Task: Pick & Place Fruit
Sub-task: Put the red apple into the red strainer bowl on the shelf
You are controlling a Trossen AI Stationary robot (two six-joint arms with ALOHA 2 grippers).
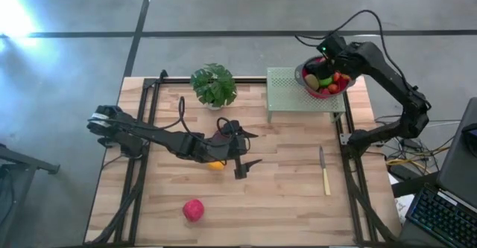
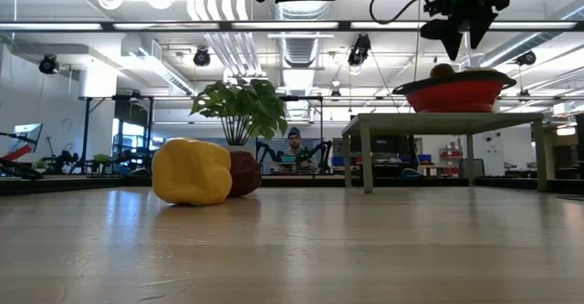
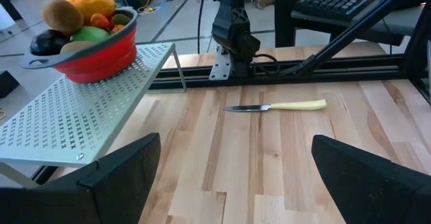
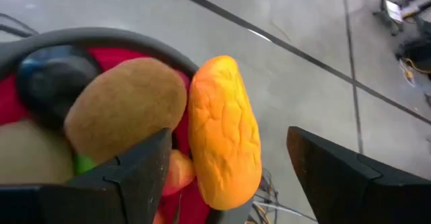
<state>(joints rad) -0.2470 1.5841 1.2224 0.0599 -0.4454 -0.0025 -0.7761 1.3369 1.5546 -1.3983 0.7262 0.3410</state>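
Note:
A red bowl (image 1: pixel 326 82) heaped with fruit stands on a green perforated stand (image 1: pixel 287 95) at the table's far right. An orange fruit (image 4: pixel 222 133) lies on top at the bowl's rim beside a brown fruit (image 4: pixel 124 109). My right gripper (image 1: pixel 322 58) hovers open just above them, a finger on either side of the orange fruit and clear of it. My left gripper (image 1: pixel 257 148) hangs open over mid-table, holding nothing. Beneath its arm a yellow fruit (image 2: pixel 192 172) and a maroon fruit (image 2: pixel 245 173) rest on the wood. A red fruit (image 1: pixel 193 209) lies near the front edge.
A knife with a pale handle (image 1: pixel 324 172) lies on the table's right side, in front of the stand. A potted plant (image 1: pixel 214 84) stands at the far edge, left of the stand. Bare wood stretches between the knife and the red fruit.

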